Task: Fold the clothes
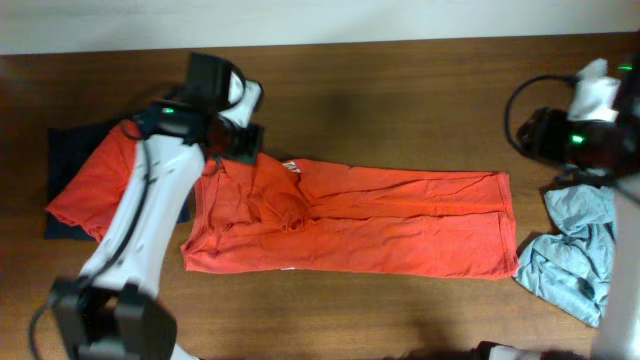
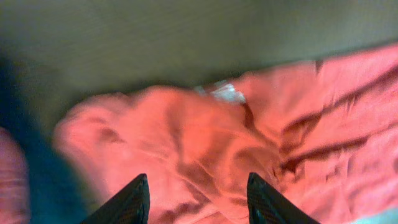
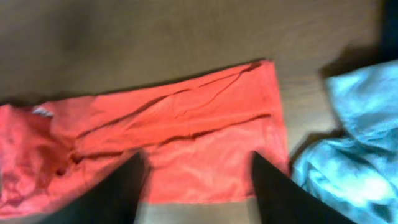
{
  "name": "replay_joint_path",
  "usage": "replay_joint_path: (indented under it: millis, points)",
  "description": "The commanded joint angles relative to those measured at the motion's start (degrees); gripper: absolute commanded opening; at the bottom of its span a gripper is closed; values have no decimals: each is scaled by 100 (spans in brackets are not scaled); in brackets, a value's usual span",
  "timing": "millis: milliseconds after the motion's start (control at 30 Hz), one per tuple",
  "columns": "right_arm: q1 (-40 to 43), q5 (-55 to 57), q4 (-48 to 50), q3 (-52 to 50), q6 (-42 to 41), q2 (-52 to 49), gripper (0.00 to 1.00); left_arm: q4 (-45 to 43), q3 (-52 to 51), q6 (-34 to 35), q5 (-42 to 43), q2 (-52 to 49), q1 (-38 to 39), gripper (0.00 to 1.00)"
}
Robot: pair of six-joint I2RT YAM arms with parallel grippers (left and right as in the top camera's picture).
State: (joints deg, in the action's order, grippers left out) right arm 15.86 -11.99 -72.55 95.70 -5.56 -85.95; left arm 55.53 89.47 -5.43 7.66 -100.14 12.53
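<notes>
At the bottom of the left wrist view, the left gripper [image 2: 196, 186] stood partly spread and empty over the bunched collar end of the orange shirt [image 2: 186, 124], probably because that crumpled patch wanted smoothing before another fold. The right gripper [image 3: 199, 168], low in its own view, was likewise parted with nothing in it, above the shirt's flat hem end. The shirt lay as a long strip across the middle of the table [image 1: 400, 80], sides turned in. A pale blue garment [image 1: 575, 250] waited at right. At left an orange one [image 1: 95, 185] sat on navy cloth [image 1: 62, 150], seemingly set aside.
</notes>
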Motion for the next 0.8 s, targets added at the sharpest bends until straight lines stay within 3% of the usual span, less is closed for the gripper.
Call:
replay_joint_path:
  millis: [0,167,333,433,767]
  points:
    - [-11,-402,286,-378,-240,-870,31,-415,-376,-330,1110,-409,44,51]
    - [-11,-503,953,-378,-343,-1963,29,-629,-393,-605,1272,-918,118,51]
    - [-2,-535,1248,-378,-391,-2778,35,-647,-393,-649,1320,-1244,142,50]
    - [48,-417,1349,-378,-442,-3025,50,-647,-393,-651,1318,-1281,168,50]
    - [280,387,1362,-378,-719,-3283,50,-675,-393,-715,1294,-1281,221,50]
